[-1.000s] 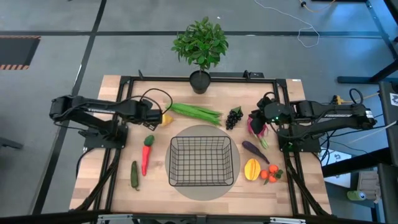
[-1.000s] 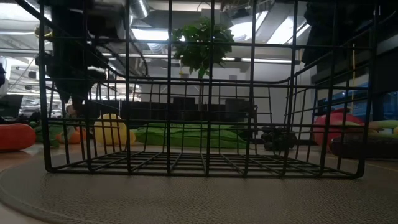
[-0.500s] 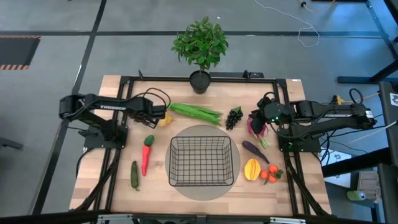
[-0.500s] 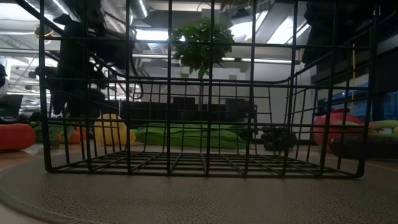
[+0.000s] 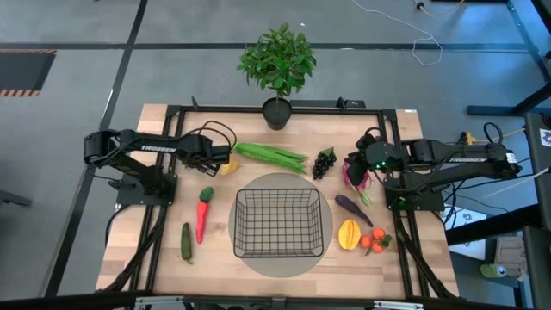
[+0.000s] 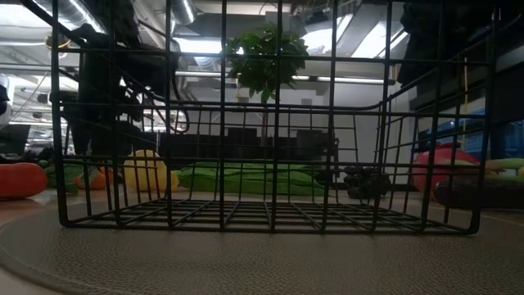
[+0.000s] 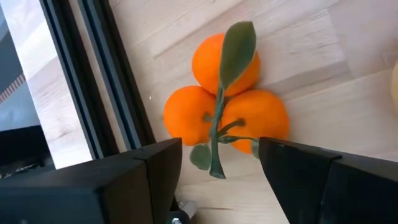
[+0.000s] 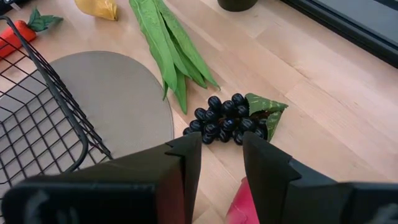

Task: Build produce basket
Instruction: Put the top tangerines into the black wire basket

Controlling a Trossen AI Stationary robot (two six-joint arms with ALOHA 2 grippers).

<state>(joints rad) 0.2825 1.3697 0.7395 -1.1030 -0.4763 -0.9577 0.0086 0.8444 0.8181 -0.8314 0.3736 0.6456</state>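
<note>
The empty black wire basket (image 5: 238, 226) stands on a round grey mat. My left gripper (image 5: 217, 162) hangs open above a cluster of mandarin oranges (image 7: 224, 93), beside the yellow lemon (image 5: 231, 165). In the left wrist view its fingers stand on either side of the cluster's leafy stem (image 7: 217, 134). My right gripper (image 5: 355, 164) waits open above the pink radish (image 6: 442, 168), which lies on the table. The black grapes (image 8: 227, 121) and green beans (image 5: 271, 156) lie ahead of it. Carrot (image 5: 202, 215), cucumber (image 5: 186, 241), eggplant (image 5: 353, 208), mango (image 5: 349, 233) and more mandarin oranges lie on the wood.
A potted plant (image 5: 277, 65) stands at the far edge's middle. A black frame rail (image 7: 106, 74) runs close beside the mandarin oranges under my left gripper. The grey mat (image 5: 284, 182) shows bare around the basket. Bare wood lies near the front left corner.
My left arm has reached a little farther toward the table's right, bringing its gripper closer to the lemon. Most of this happened in the first half second, and it has hardly moved since. The produce and basket lie as before.
</note>
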